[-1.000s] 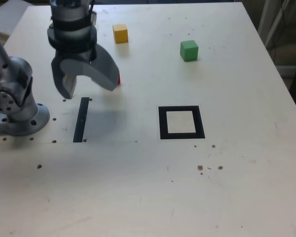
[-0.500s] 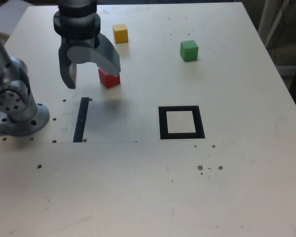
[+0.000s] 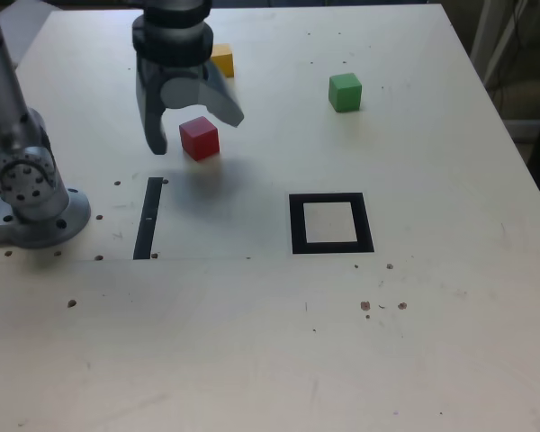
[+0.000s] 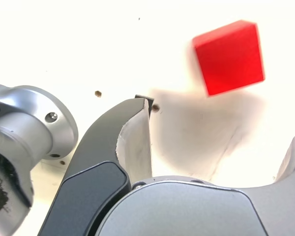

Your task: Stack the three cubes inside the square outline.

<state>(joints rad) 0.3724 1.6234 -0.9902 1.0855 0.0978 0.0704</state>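
hiding part of the yellow cube [image 3: 222, 59]: the gripper [image 3: 191, 128].

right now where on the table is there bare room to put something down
The whole near half of the table, below the square outline and black strip, is bare. So is the stretch between them. It is crowded at the far left of the exterior view: open gripper, red cube, yellow cube, arm base.

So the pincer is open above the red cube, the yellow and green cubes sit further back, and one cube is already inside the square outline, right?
Not quite. The square outline is empty in the exterior view; no cube sits inside it. The rest holds: the pincer is open above the red cube, with the yellow cube and green cube further back.
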